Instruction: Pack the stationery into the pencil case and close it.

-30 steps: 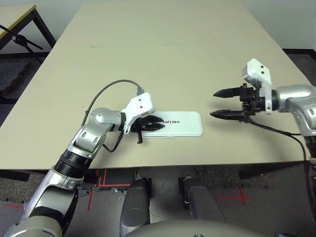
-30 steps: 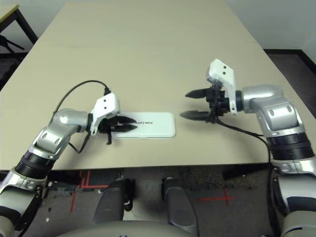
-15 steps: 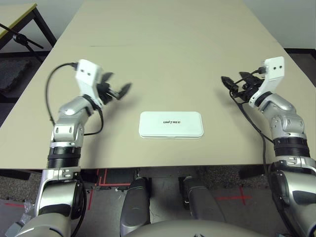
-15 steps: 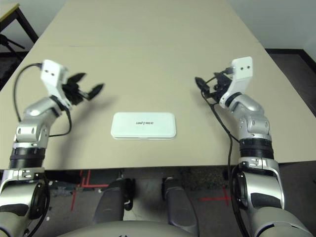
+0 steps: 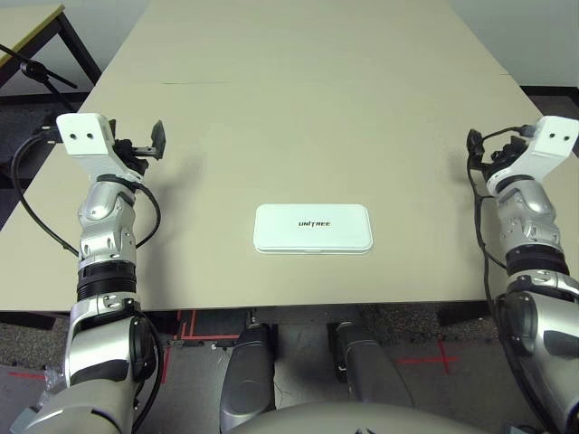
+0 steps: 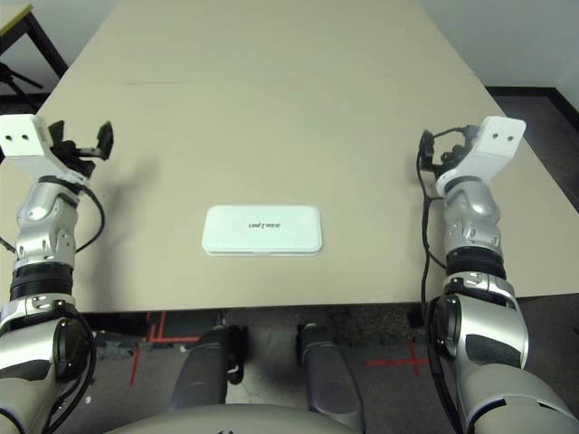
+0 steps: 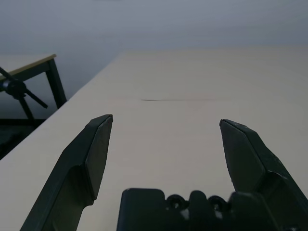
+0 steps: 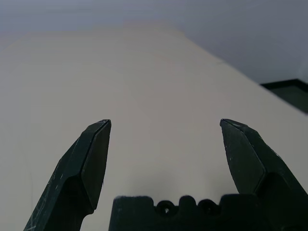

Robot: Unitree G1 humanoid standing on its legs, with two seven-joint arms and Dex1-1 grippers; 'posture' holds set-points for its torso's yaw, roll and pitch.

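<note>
- at the lower centre of the left eye view we see the flat white rectangular pencil case with rounded corners, lid down, lying flat near the front edge of the beige table, probably there so both our arms can reach it.
- at the upper left, our black two-fingered left gripper has its fingers wide apart, holding nothing.
- at the upper right, our matching right gripper is likewise spread and empty, well apart from the case.
- we judge the packing done: both arms probably sit wide to leave the closed lid undisturbed.
</note>
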